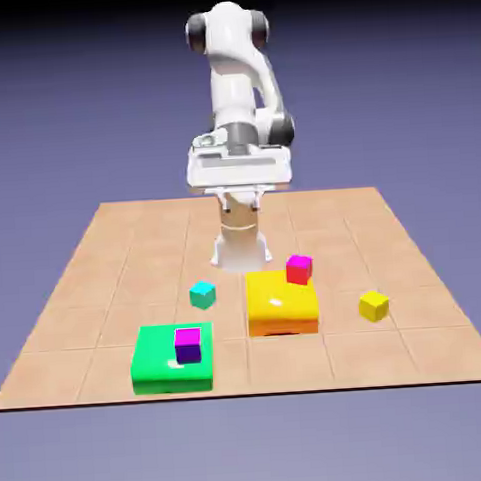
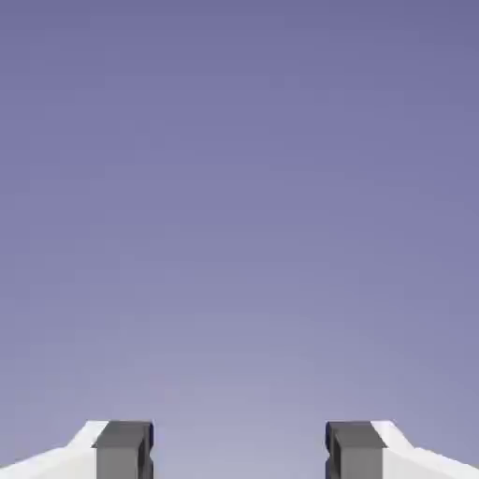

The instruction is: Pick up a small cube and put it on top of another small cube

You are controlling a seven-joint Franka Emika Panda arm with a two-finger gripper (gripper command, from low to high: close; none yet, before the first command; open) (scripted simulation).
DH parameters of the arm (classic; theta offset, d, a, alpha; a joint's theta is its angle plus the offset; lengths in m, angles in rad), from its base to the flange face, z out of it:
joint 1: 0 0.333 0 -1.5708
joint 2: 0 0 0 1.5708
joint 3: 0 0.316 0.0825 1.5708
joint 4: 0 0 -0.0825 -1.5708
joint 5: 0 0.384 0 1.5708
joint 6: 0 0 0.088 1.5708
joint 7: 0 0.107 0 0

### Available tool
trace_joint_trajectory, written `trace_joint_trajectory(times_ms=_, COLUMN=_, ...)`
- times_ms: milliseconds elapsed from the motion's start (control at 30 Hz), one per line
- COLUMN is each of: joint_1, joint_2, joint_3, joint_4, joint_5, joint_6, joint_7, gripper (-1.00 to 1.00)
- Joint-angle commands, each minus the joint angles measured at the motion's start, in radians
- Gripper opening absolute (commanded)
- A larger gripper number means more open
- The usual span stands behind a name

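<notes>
Blue-violet backdrop fills the whole hand view, and the same plain colour stands behind the tiled table (image 1: 105,253) in the exterior view. The pincer (image 2: 239,451) shows only its two grey fingertips (image 2: 123,449) at the bottom edge of the hand view, set well apart with nothing but backdrop between them: it is open wide, holds nothing and touches nothing. In the exterior view the hand (image 1: 238,169) hangs high above the table's far part, folded in close to the white arm (image 1: 234,75), and the fingers themselves are hard to make out there against the robot's base.

All the blocks lie on the table well below the pincer and nearer the camera than it. The teal cube (image 1: 203,295) sits alone on the tiles, below the pincer and a little toward the exterior view's left. The yellow cube (image 1: 374,305) sits alone too, farther off toward the exterior view's right; the two are well apart. Between them lies a flat yellow-and-orange block (image 1: 281,304), almost straight below the pincer, with a magenta-topped red cube (image 1: 299,269) on its far right corner. Nearest the camera, to the left, a flat green block (image 1: 173,358) carries a magenta-topped purple cube (image 1: 188,345).
</notes>
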Motion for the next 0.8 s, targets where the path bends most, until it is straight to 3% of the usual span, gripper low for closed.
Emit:
trace_joint_trajectory(times_ms=0, joint_1=0.026, joint_2=0.015, joint_3=-0.034, joint_4=-0.001, joint_5=0.024, joint_6=-0.009, joint_7=-0.042, gripper=0.00)
trace_joint_trajectory(times_ms=767, joint_1=0.606, joint_2=0.367, joint_3=-0.769, joint_4=-0.063, joint_5=0.555, joint_6=-0.205, joint_7=-1.043, gripper=0.00)
